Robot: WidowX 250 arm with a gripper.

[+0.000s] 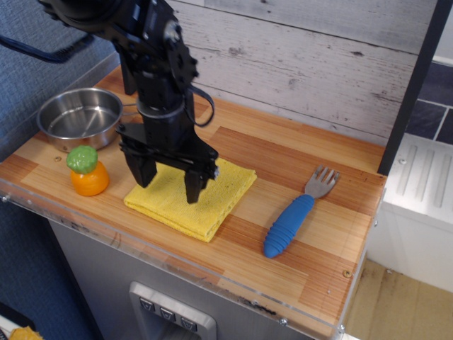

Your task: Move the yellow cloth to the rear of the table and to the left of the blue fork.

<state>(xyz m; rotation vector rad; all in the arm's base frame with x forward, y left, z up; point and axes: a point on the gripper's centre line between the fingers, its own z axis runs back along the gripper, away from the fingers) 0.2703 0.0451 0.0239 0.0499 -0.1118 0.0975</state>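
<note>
Observation.image hides from you the folded yellow cloth's (212, 198) middle under the black gripper (168, 180) — jaws spread, bare wooden table (283, 149) behind.

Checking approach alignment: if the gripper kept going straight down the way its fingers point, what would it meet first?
Most likely the yellow cloth: the open gripper points down with both fingers over it. Whether the tips already touch it cannot be told from this single view.

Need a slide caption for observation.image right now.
Open end effector poised over the yellow cloth, blue fork to its right on the table.
</note>
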